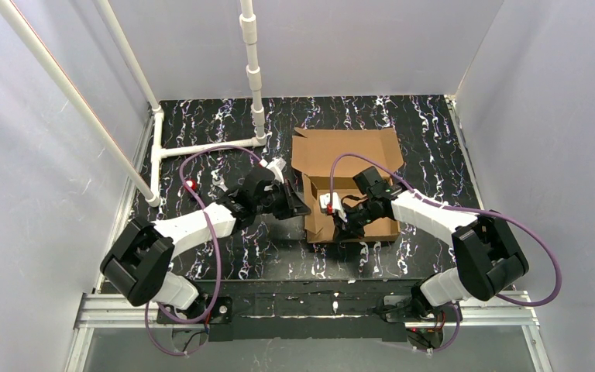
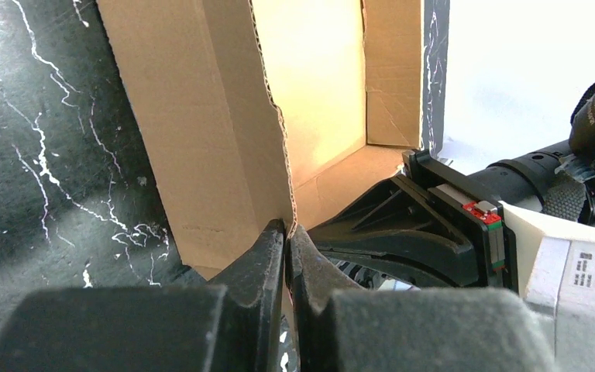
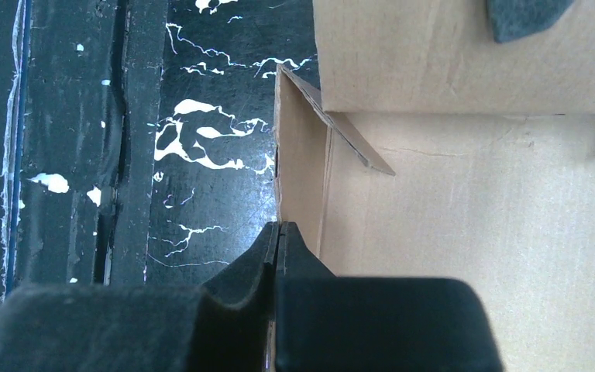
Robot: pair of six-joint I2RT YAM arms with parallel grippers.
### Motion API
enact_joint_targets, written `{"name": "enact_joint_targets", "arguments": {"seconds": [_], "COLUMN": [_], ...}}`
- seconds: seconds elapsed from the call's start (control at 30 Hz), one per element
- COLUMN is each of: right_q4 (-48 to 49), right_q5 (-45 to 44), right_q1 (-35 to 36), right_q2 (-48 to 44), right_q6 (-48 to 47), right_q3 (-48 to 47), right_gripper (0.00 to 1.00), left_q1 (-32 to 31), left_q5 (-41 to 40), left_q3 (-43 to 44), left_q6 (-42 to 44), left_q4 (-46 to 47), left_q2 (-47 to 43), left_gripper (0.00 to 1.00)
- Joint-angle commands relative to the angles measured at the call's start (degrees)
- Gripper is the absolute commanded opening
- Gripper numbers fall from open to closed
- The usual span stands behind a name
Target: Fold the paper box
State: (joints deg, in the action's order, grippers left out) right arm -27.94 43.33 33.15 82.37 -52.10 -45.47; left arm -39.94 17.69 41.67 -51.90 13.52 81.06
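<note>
Corner of the paper box (image 1: 380, 226) held from two sides.
The left gripper (image 2: 287, 236) clamps its left wall, the right gripper (image 3: 278, 236) its near wall; the lid (image 1: 346, 153) lies beyond both.

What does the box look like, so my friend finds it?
Find the black tabletop with white streaks. Near its middle, right of the white pipe frame, sits the plain brown corrugated cardboard box, half folded, lid flap lying open. It's the only brown thing, pinched by the left gripper and right gripper.
</note>
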Motion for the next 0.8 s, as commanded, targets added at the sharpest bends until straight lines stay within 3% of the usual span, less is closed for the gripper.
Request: {"name": "enact_joint_targets", "arguments": {"seconds": [0.0,0.1,0.3,0.77], "right_q4": [4.28,4.3,4.21,4.45], "right_q5": [-7.36,-7.48,-7.81,-8.43], "right_q1": [0.52,0.49,0.51,0.51], "right_q2": [2.44,2.45,2.66,3.07], "right_q6": [-0.73,-0.73,-0.72,-0.4], "right_q3": [0.96,1.0,1.0,1.08], "right_gripper": [0.01,0.01,0.01,0.01], "left_q1": [-1.29,-1.25,0.18,5.26], "left_q5": [3.93,3.36,2.52,7.9], "left_q3": [1.47,0.78,-2.61,-4.53], "left_q6": [0.05,0.02,0.29,1.53], "left_q4": [-1.65,-1.74,-1.99,-1.71], "left_q2": [1.77,1.35,-2.0,-5.83], "left_gripper": [0.05,0.13,0.19,0.43]}}
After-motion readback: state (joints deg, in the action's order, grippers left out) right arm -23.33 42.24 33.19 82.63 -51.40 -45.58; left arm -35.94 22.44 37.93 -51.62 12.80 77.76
